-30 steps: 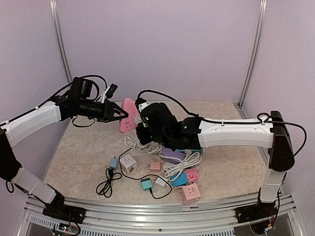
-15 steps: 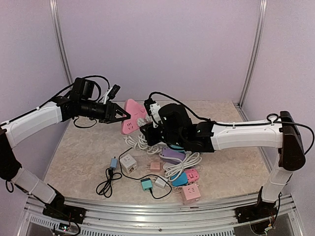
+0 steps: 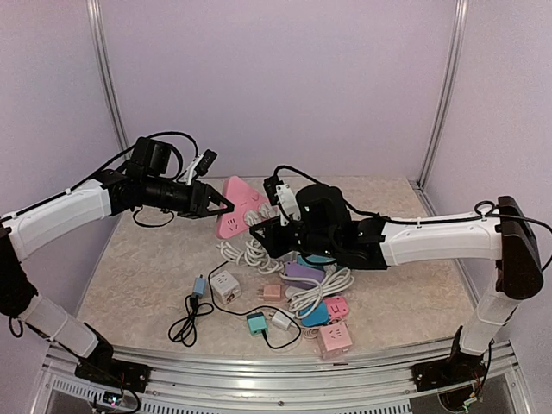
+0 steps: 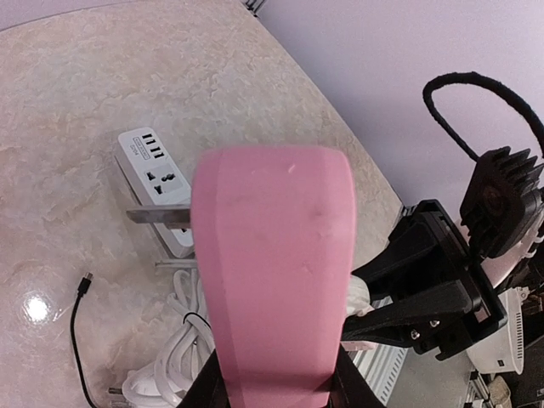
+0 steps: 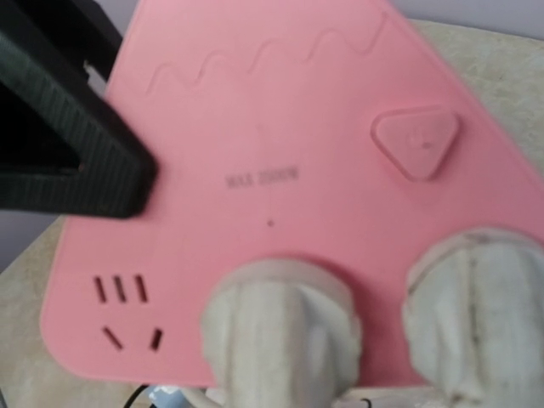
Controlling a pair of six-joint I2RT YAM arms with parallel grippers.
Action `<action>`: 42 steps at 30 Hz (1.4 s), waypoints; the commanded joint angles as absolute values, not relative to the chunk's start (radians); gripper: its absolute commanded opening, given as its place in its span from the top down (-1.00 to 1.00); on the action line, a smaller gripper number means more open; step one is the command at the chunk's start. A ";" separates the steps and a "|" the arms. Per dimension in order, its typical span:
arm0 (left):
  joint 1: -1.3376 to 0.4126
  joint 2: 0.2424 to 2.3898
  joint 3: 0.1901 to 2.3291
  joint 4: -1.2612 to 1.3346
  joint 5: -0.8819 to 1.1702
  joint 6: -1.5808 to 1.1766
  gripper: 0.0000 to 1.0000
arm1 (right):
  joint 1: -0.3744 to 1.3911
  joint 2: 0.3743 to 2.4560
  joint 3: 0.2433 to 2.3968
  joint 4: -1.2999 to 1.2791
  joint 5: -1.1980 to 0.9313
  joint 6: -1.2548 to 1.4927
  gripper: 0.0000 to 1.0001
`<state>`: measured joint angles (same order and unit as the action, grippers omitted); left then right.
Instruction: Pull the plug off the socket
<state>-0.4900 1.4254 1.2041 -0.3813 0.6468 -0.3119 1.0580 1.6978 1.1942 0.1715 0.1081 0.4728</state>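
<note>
The socket (image 3: 241, 205) is a pink triangular power block held above the table, with my left gripper (image 3: 219, 205) shut on its left end. In the left wrist view its pink body (image 4: 272, 272) fills the middle, clamped between my black fingers (image 4: 212, 393). Two white plugs sit in its lower face: one (image 5: 276, 340) at centre, another (image 5: 476, 314) to the right. My right gripper (image 3: 262, 231) reaches in from the right and is shut on the centre plug (image 4: 358, 299). Its fingers lie out of the right wrist view.
A white power strip (image 4: 157, 183) lies on the table under the socket, beside coiled white cable (image 3: 248, 252). Nearer the front are a white cube adapter (image 3: 224, 285), a pink cube (image 3: 335, 338), a purple adapter (image 3: 300, 271), a teal plug (image 3: 257, 323) and a black cable (image 3: 188, 321).
Both grippers have shifted to the right together with the pink socket, and the socket now shows more of its flat face upward. Neither grip has changed.
</note>
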 commanded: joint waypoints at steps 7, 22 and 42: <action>-0.454 1.392 1.251 -0.264 0.592 -0.318 1.00 | 1.124 1.735 1.319 0.010 0.260 0.428 1.00; -0.385 1.408 1.235 -0.240 0.621 -0.385 1.00 | 1.210 1.873 1.516 -0.188 0.447 0.354 1.00; -0.468 1.362 1.225 -0.208 0.676 -0.284 1.00 | 1.043 1.655 1.156 0.211 0.043 0.539 1.00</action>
<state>-0.4683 1.4246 1.2034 -0.3737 0.6746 -0.3199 1.0798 1.7096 1.2274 0.1421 0.1749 0.4496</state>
